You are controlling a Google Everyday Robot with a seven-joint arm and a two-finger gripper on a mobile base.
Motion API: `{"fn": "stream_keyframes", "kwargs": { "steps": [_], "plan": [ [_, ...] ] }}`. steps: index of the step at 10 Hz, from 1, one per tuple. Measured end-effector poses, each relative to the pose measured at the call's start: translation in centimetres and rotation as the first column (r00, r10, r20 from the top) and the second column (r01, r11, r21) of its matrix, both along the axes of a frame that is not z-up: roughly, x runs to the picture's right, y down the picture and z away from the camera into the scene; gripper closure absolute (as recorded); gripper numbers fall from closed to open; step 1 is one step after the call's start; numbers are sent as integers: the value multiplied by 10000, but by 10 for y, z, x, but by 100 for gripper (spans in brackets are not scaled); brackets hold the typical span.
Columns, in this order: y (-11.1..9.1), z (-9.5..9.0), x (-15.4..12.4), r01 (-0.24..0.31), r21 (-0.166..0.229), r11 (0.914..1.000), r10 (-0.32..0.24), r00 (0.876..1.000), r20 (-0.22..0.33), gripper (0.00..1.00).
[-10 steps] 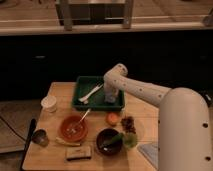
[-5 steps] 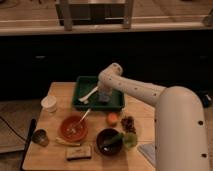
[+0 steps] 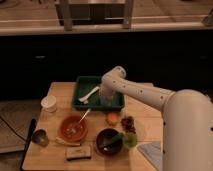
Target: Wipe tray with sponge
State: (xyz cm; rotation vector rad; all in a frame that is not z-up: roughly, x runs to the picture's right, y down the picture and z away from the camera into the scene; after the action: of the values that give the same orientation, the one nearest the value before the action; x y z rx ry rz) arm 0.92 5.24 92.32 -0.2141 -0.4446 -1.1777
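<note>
The dark-green tray lies at the back middle of the wooden table. My arm reaches in from the right, and the gripper points down into the tray's right half. The pale bluish-grey sponge sits at the gripper's tip, pressed against the tray floor, with the gripper shut on it. A white utensil lies in the tray's left half, just left of the gripper.
In front of the tray are an orange bowl holding a spoon, a dark bowl, an orange fruit and a tan-and-dark block. A white cup and a metal can stand at the left. My arm covers the table's right side.
The gripper moved slightly back and left in the tray, then came forward again to the right half. The sponge stayed at its tip.
</note>
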Motion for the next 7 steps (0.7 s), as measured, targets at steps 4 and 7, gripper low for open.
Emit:
{"fn": "stream_keyframes", "kwargs": {
  "steps": [4,7],
  "plan": [
    [-21,18,26,-306,232,9993,323,9964,-786,100],
    [-39,27,17,-451,516,9976,497,9946,-912,100]
  ]
}}
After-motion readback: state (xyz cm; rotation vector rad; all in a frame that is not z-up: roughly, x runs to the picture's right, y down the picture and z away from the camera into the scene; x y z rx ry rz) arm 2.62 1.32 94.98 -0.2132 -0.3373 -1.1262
